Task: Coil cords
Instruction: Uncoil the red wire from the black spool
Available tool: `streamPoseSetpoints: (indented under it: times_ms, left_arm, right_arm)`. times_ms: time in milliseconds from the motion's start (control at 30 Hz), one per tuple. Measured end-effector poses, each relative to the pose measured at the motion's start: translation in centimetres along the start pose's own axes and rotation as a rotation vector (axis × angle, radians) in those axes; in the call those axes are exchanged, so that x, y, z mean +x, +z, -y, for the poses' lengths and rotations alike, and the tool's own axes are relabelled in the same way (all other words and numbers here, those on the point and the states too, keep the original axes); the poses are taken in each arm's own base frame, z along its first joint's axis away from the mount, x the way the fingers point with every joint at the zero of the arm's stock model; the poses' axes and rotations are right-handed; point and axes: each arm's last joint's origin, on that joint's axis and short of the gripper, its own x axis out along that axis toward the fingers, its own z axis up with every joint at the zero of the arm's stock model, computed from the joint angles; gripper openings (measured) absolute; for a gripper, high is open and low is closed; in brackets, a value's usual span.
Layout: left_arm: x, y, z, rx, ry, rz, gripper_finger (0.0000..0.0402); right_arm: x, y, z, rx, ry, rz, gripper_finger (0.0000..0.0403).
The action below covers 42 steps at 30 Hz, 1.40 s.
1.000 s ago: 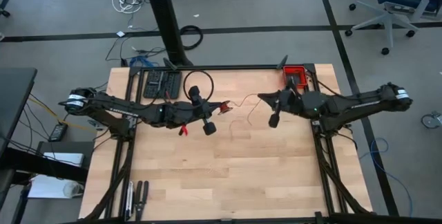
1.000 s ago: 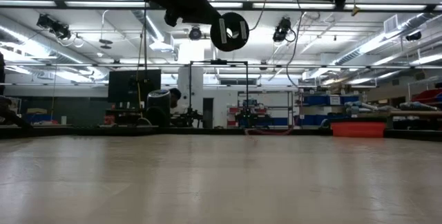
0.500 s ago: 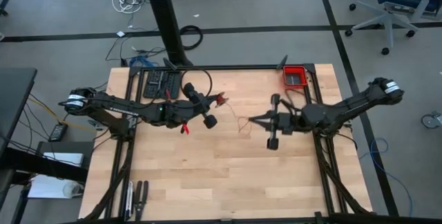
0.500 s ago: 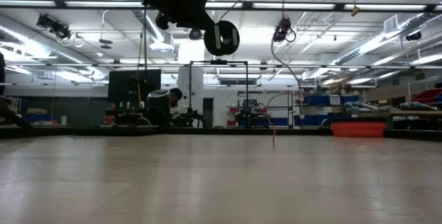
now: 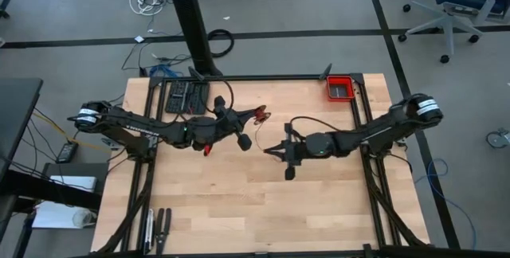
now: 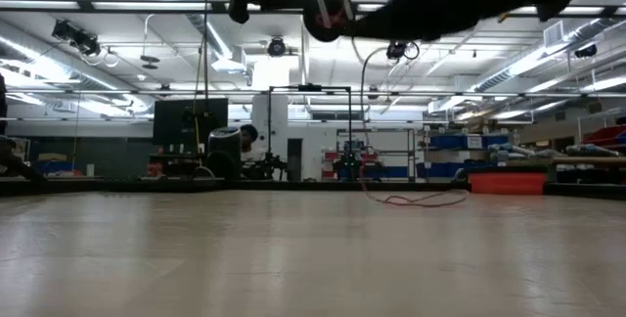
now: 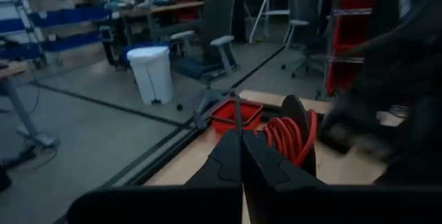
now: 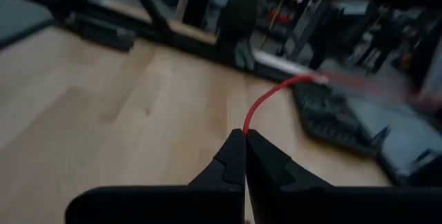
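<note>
The right gripper [image 8: 244,135] has its two fingers pressed together partway along the cord [image 8: 266,99], a single thin bright red strand that rises from the tips and arcs away over the wood. In the high view this gripper [image 5: 267,149] hangs near the middle of the table [image 5: 239,210], pointing toward 9 o'clock.

The left gripper [image 7: 241,137] also has its fingers pressed together, with a thin dark line standing straight up from the tips. Just beside them toward 3 o'clock sit several turns of red cord wound beside a dark disc [image 7: 295,124]. From above, the left gripper [image 5: 259,115] points toward 3 o'clock, a little to the 11 o'clock side of the right gripper, and the two are near each other but apart. More of the cord lies loose on the tabletop in the low view [image 6: 416,200].

There are two arms, one red cord, and one red bin [image 5: 340,88]. The bin sits at the table's 1 o'clock corner; what is in it cannot be told. A black tray of tools [image 5: 186,96] lies at the 11 o'clock edge, behind the left arm. A dark post [image 5: 191,27] stands on the floor past that edge. Off the table toward 1 o'clock is an office chair [image 5: 454,7], and the left wrist view shows a white waste bin [image 7: 153,74] on the floor.
</note>
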Motion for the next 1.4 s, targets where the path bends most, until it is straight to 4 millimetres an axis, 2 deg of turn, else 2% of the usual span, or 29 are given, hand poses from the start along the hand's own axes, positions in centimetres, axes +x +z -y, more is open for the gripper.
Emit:
streamPoseSetpoints:
  times_ms: [167, 333, 467, 600, 833, 1067, 1233, 1400]
  left_arm:
    - [-0.3, 0.3, 0.5, 0.03, -0.013, 0.024, 0.0]
    - [-0.7, 0.5, 0.9, 0.058, -0.026, 0.046, 0.0]
    - [-0.9, 0.7, 1.1, 0.076, -0.035, 0.059, 0.0]
    - [-1.1, 0.6, 1.3, 0.109, -0.042, 0.059, 0.0]
    - [-1.2, -0.5, 1.5, 0.238, -0.058, -0.033, 0.0]
    - [-1.1, -1.6, 1.3, 0.34, -0.062, -0.125, 0.0]
    - [-0.9, -2.1, 0.8, 0.371, -0.05, -0.171, 0.0]
    - [-0.7, -2.7, 0.1, 0.401, 0.053, -0.233, 0.0]
  right_arm:
    - [1.4, -2.4, 0.6, 0.047, 0.031, -0.118, 0.0]
    - [1.6, -4.6, 2.2, 0.126, -0.01, -0.277, 0.0]
    - [1.2, -5.6, 3.6, 0.186, -0.053, -0.388, 0.0]
    - [0.0, -5.8, 4.9, 0.213, -0.167, -0.477, 0.0]
    - [-4.0, -3.6, 7.0, 0.22, -0.463, -0.509, 0.0]
    - [-9.0, 0.0, 7.7, 0.221, -0.702, -0.358, 0.0]
    - [-11.9, 2.9, 7.1, 0.217, -0.731, -0.182, 0.0]
    - [-13.2, 5.6, 5.6, 0.15, -0.615, -0.008, 0.0]
